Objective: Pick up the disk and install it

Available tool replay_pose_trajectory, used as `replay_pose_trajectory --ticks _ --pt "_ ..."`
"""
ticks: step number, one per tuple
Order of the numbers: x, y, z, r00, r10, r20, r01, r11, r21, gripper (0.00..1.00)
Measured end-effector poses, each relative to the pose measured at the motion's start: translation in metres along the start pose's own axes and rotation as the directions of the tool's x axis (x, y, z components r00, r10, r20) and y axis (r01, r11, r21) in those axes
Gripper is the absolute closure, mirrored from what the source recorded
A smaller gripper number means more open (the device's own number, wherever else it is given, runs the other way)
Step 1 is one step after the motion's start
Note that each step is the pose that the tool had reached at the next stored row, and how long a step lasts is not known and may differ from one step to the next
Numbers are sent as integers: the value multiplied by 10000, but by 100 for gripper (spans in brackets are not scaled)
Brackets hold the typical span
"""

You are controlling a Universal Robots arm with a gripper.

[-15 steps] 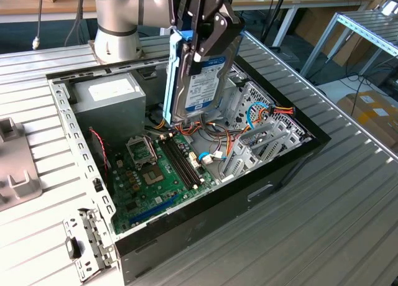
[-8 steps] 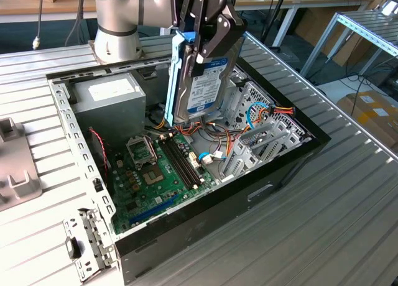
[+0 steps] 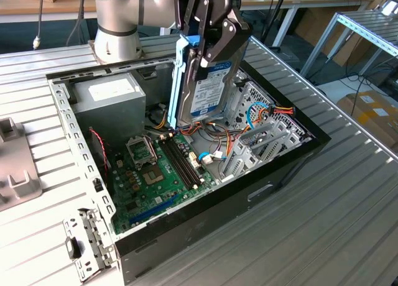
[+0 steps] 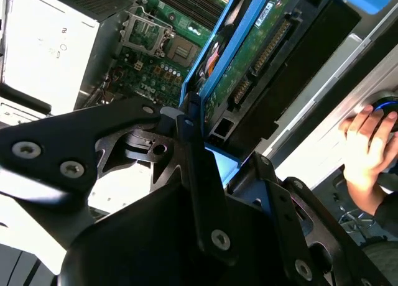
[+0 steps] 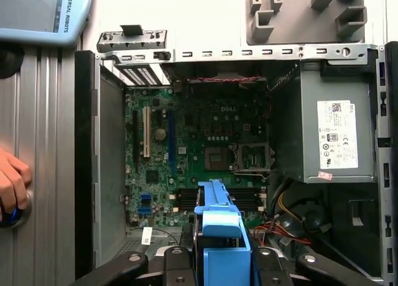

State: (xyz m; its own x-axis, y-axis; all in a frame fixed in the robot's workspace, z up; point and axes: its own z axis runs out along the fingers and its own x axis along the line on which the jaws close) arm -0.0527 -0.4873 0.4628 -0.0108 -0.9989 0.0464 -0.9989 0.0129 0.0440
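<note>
Over the open computer case (image 3: 68, 130), above its motherboard (image 3: 155, 174) and just beside the metal drive cage (image 3: 264, 140), the disk (image 3: 208, 90) hangs on edge. The gripper (image 3: 206, 43) is clamped on the disk's upper end across the light-blue rails. We judge the care here lies in holding it firm and square to the cage (loose cables (image 3: 258, 115) crowd that corner). The case lies on a ribbed metal table (image 3: 323, 224), a metal rack (image 3: 367, 25) stands beyond, and a person's hand (image 4: 367, 143) rests on a round knob near the case.
</note>
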Motion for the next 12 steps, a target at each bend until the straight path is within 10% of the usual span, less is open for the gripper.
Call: replay_pose_trajectory --ticks 12 --pt "107 -16 8 10000 0 -10 0 10000 0 63"
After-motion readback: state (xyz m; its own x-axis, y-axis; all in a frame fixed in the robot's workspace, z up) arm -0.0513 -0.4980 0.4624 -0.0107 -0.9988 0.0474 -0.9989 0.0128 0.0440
